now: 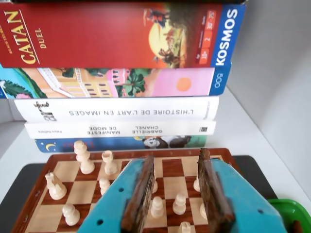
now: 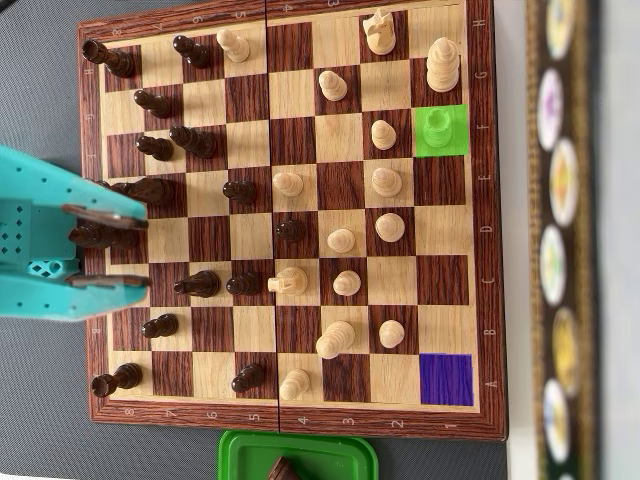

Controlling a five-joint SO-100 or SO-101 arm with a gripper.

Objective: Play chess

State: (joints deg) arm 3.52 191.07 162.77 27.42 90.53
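Note:
The wooden chessboard (image 2: 290,22) carries dark pieces on its left half and light pieces on its right half in the overhead view. One square is tinted green (image 2: 441,148) with a light piece on it, and an empty corner square is tinted purple (image 2: 446,380). My teal gripper (image 2: 145,250) hangs over the board's left edge, open, nothing held; a dark piece (image 2: 88,237) shows in the gap between its fingers, lower down. In the wrist view the gripper (image 1: 176,158) frames light pawns (image 1: 180,203) standing far ahead on the board (image 1: 184,152).
A stack of books and game boxes (image 1: 116,36) rises just beyond the board's far edge. A green tray (image 2: 298,450) beside the board holds a dark piece (image 2: 285,470); it also shows in the wrist view as a green tray (image 1: 291,209). A grey mat (image 2: 40,60) lies under the board.

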